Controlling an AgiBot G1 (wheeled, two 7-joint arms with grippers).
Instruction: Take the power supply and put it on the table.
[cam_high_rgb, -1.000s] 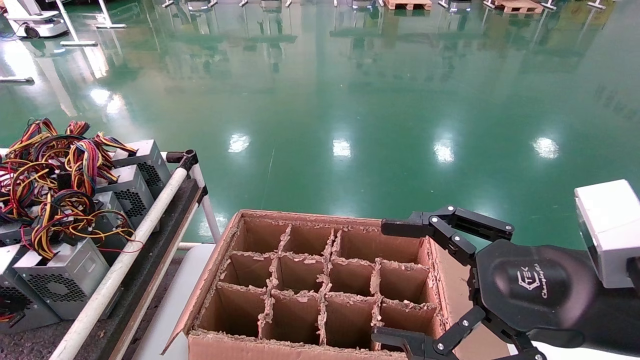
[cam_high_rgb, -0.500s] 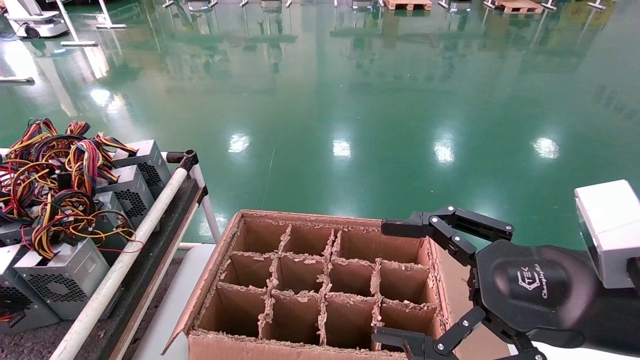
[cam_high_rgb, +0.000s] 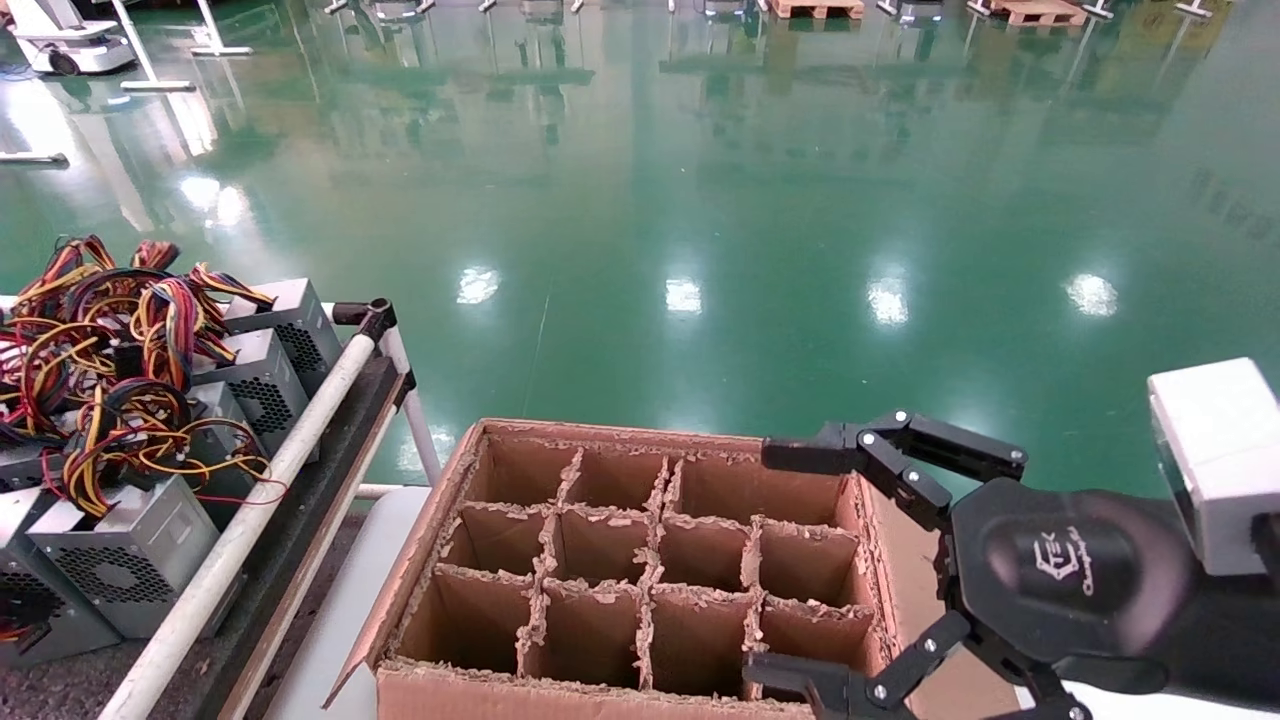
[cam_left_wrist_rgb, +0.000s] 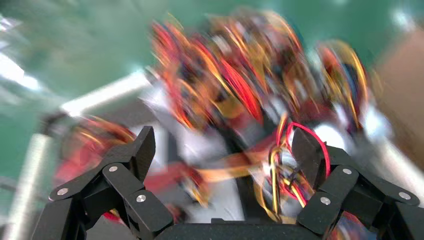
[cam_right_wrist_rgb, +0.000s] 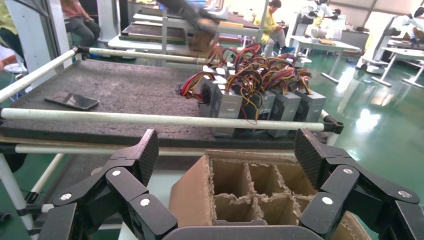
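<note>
Cardboard: brown divided cardboard box (cam_high_rgb: 640, 570) at lower centre of the head view; every compartment we can see is empty.
Power supplies: silver-grey metal boxes with honeycomb grilles and red, yellow and black wire bundles (cam_high_rgb: 130, 550) sit clustered at the left edge of the head view, on the dark grey matted bench (cam_right_wrist_rgb: 125, 92) behind its white tube rail (cam_high_rgb: 250, 520).
Right hand: black linkage right hand (cam_high_rgb: 790, 565) hangs at lower right of the head view, over the carton's right side, jaws spread wide and holding nothing.
Left hand: left hand (cam_left_wrist_rgb: 222, 150) is out of the head view; its own wrist view shows the fingers well apart with nothing clamped, and a streaked mass of coloured wires filling the frame just beyond the tips.
Change: across the last second the head view barely differs; the carton, the supplies and the right hand sit where they did. The only sign of motion is the smear in the left wrist view, which we read as that arm moving slowly close to the wires.
Meaning: no unit is in the carton, so we judge the transfer yet to begin, with the left arm most likely near the bench pile.
Other: a dark flat phone-like slab (cam_right_wrist_rgb: 71, 101) lies on the mat, well apart from the supplies.
</note>
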